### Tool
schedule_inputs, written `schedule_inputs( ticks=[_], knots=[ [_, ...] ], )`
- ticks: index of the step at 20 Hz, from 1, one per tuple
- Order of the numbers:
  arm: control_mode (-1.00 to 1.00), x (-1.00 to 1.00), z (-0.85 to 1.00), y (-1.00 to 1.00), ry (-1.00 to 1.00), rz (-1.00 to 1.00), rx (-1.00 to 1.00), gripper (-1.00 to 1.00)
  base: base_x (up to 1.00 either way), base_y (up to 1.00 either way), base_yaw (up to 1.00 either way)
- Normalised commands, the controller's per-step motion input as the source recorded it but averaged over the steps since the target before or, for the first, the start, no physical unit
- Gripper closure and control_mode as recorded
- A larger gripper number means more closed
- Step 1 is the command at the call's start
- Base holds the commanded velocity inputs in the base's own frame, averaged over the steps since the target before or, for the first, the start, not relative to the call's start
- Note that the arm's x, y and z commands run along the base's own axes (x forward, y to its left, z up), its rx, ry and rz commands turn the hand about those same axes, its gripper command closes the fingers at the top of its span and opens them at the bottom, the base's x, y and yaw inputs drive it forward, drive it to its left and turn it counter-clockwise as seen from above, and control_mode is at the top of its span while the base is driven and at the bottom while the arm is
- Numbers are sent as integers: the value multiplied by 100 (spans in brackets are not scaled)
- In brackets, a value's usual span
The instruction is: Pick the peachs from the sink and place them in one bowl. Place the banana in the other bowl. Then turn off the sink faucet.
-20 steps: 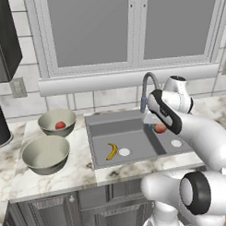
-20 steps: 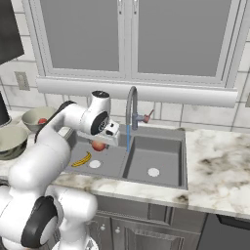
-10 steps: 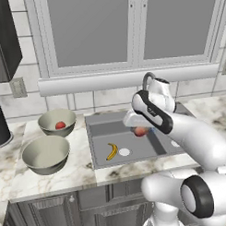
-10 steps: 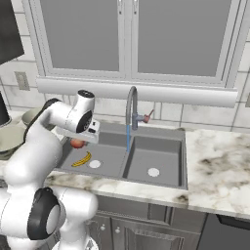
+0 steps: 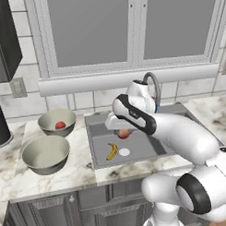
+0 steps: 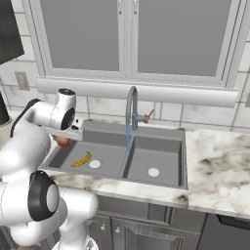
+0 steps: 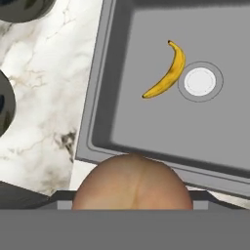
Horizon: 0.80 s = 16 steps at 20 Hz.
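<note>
At centre frame in the left base view, the gripper pinches a peach above the left basin of the sink. A second peach sits in the farther bowl at left; the nearer bowl, lower left, holds nothing. The banana lies on the basin floor beside the white drain. Water runs from the faucet, centre of the right base view.
</note>
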Motion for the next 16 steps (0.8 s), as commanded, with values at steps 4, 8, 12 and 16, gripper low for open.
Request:
schedule_inputs(
  ticks=[4, 8, 12, 16],
  knots=[
    [-100, 20, 1, 44, 0, 0, -14, 100, 0, 0, 0],
    [-100, 14, 8, 38, -3, 0, -14, 100, 0, 0, 0],
    [-100, 17, 10, 45, -14, 0, -5, 100, 0, 0, 0],
    [-100, 23, 5, 51, -23, 0, 0, 100, 0, 0, 0]
  ],
)
